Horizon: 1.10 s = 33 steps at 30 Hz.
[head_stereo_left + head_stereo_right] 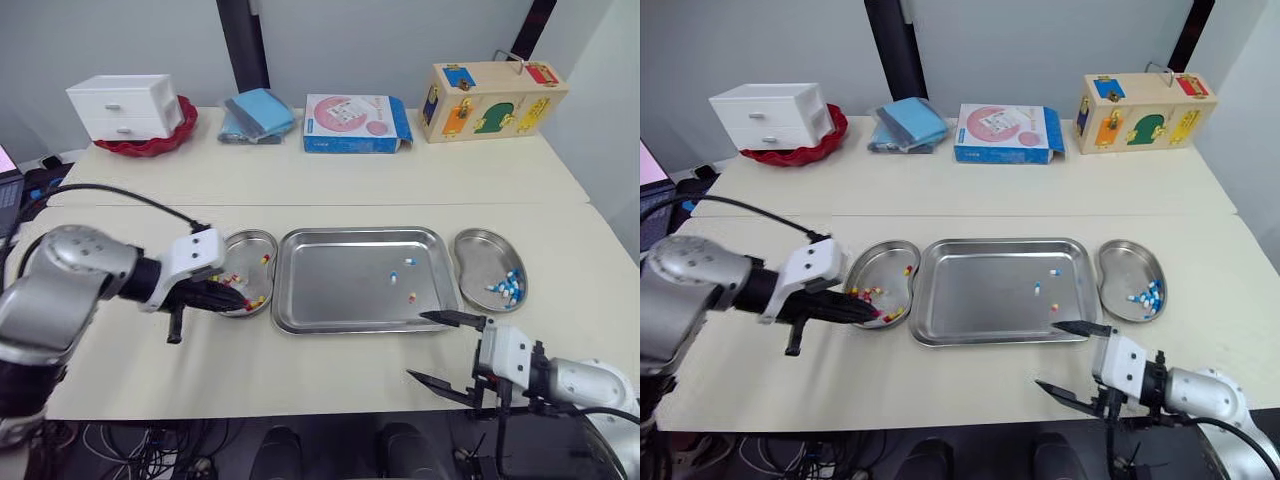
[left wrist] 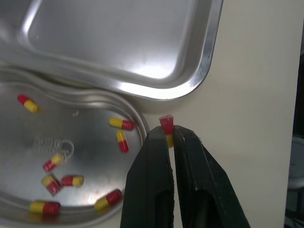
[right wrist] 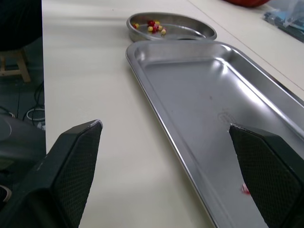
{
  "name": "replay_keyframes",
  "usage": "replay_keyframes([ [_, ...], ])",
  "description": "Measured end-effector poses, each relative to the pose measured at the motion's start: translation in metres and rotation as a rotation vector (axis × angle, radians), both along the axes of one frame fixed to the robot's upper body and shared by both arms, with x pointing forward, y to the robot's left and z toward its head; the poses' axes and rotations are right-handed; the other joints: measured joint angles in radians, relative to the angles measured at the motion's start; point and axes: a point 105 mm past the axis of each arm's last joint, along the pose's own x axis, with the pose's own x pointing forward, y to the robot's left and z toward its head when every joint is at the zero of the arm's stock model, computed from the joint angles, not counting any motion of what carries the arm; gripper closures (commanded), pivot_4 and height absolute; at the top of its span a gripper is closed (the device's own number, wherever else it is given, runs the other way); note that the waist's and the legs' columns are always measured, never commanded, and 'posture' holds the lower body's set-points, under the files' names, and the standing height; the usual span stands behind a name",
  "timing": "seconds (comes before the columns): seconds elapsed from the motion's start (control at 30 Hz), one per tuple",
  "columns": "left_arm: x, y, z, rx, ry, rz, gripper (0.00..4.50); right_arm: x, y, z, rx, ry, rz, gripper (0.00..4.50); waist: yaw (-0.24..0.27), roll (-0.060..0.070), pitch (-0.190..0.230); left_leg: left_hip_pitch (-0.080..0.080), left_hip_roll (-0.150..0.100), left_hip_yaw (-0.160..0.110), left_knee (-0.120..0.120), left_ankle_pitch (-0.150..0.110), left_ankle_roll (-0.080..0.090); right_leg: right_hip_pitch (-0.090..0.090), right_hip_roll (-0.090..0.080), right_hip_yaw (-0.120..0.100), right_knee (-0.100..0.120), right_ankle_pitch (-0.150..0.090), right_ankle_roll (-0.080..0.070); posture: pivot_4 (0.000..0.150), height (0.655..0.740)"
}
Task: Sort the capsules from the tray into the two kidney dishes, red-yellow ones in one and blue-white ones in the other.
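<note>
Capsules sit in three places. The tray [image 1: 340,285], in the middle of the tabletop [image 1: 330,375], holds a few loose ones toward its right side, among them a blue-white capsule [image 1: 408,262] and a reddish capsule [image 1: 412,297]. Red-yellow capsules [image 2: 121,124] lie scattered in the left dish [image 1: 250,248], just beside the tray's left edge. Blue-white capsules [image 1: 510,287] cluster in the right dish [image 1: 478,250]. The left end effector [image 2: 172,135] is closed on one red-yellow capsule [image 2: 166,124], pinched at its fingertips by the left dish's rim, near the tray's front left corner. The right end effector [image 1: 415,345] hangs with fingers spread wide — holding nothing — near the tray's front right corner.
</note>
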Motion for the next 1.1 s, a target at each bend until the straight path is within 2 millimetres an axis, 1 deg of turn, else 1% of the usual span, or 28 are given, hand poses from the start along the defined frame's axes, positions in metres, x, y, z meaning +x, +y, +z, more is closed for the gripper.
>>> replay_keyframes([
  [0.07, -0.001, 0.008, 0.002, -0.016, -0.010, 0.061, 4.46, 0.003, 0.002, -0.001, 0.005, 0.001, 0.015, 0.00, 0.002, 0.000, 0.000, 0.000, 0.000, 0.000, 0.000, 0.000, 0.000, 0.000, 0.000, 0.000, 0.000, 0.000, 0.000, 0.150, 0.7078],
  [0.17, 0.000, 0.024, 0.003, -0.025, -0.039, 0.177, 4.46, 0.006, 0.008, 0.004, 0.017, -0.025, 0.042, 0.00, 0.005, -0.001, 0.001, 0.000, 0.000, 0.000, 0.000, 0.000, 0.000, 0.000, 0.000, 0.000, 0.001, 0.000, 0.000, 0.150, 0.7078],
  [0.23, 0.001, 0.029, 0.001, -0.041, -0.050, 0.236, 4.46, 0.007, 0.013, 0.004, 0.029, -0.030, 0.058, 0.00, 0.005, -0.001, 0.001, 0.000, 0.000, 0.000, 0.000, 0.000, 0.000, 0.000, 0.000, 0.000, 0.001, 0.000, 0.000, 0.150, 0.7078],
  [0.37, 0.008, 0.027, -0.002, -0.088, -0.085, 0.290, 4.46, 0.006, 0.022, 0.005, 0.053, -0.028, 0.088, 0.00, 0.006, -0.001, 0.001, 0.000, 0.000, 0.000, 0.001, 0.000, 0.000, -0.001, 0.000, 0.000, 0.002, 0.000, 0.000, 0.150, 0.7078],
  [0.47, 0.018, 0.024, 0.000, -0.129, -0.133, 0.323, 4.46, 0.008, 0.026, 0.007, 0.066, -0.034, 0.091, 0.00, 0.006, -0.001, 0.001, 0.000, 0.000, 0.000, 0.001, 0.000, 0.000, -0.002, 0.000, 0.000, 0.004, 0.000, 0.000, 0.150, 0.7078],
  [0.5, 0.023, 0.024, 0.002, -0.140, -0.151, 0.340, 3.96, 0.008, 0.027, 0.008, 0.073, -0.038, 0.092, 0.00, 0.006, -0.002, 0.001, 0.000, 0.000, 0.000, 0.001, 0.000, 0.000, -0.002, 0.000, 0.000, 0.004, 0.000, 0.000, 0.150, 0.7078],
  [0.53, 0.026, 0.026, 0.003, -0.145, -0.165, 0.353, 3.76, 0.009, 0.028, 0.008, 0.079, -0.036, 0.089, 0.00, 0.005, -0.002, 0.001, 0.000, 0.000, 0.000, 0.001, 0.000, 0.000, -0.002, 0.000, 0.000, 0.004, 0.000, 0.000, 0.150, 0.7078],
  [0.57, 0.028, 0.027, 0.003, -0.147, -0.175, 0.358, 3.47, 0.009, 0.029, 0.008, 0.083, -0.034, 0.086, 0.00, 0.004, -0.002, 0.001, 0.000, 0.000, 0.000, 0.001, 0.000, 0.000, -0.002, 0.000, 0.000, 0.005, 0.000, -0.001, 0.150, 0.7078],
  [0.63, 0.031, 0.026, 0.005, -0.151, -0.193, 0.352, 2.77, 0.011, 0.029, 0.007, 0.086, -0.025, 0.072, 0.00, 0.004, -0.002, 0.001, 0.000, 0.000, 0.000, 0.001, 0.000, 0.000, -0.003, 0.000, 0.000, 0.005, 0.000, -0.001, 0.150, 0.7078],
  [0.87, 0.032, 0.020, 0.003, -0.203, -0.170, 0.334, 0.49, 0.011, 0.031, 0.012, 0.096, -0.036, 0.052, 0.00, 0.003, -0.002, 0.001, 0.000, 0.000, 0.000, 0.001, 0.000, 0.000, -0.003, 0.000, 0.000, 0.006, -0.001, -0.001, 0.150, 0.7078],
  [0.93, 0.032, 0.020, 0.001, -0.226, -0.165, 0.338, 0.01, 0.012, 0.031, 0.012, 0.099, -0.034, 0.047, 0.00, 0.003, -0.002, 0.001, 0.000, 0.000, 0.000, 0.001, 0.000, 0.000, -0.003, 0.000, 0.000, 0.006, -0.001, -0.001, 0.150, 0.7078],
  [1.03, 0.033, 0.016, 0.001, -0.274, -0.163, 0.344, 0.01, 0.012, 0.031, 0.011, 0.100, -0.028, 0.039, 0.00, 0.003, -0.002, 0.001, 0.000, 0.000, 0.000, 0.001, 0.000, 0.000, -0.003, 0.000, 0.000, 0.006, -0.001, -0.001, 0.150, 0.7078],
  [1.1, 0.028, 0.018, 0.000, -0.301, -0.165, 0.348, 0.01, 0.014, 0.031, 0.011, 0.102, -0.027, 0.026, 0.00, 0.003, -0.001, 0.001, 0.000, 0.000, 0.000, 0.001, 0.000, 0.000, -0.003, 0.000, 0.001, 0.006, -0.001, -0.001, 0.150, 0.7078],
])
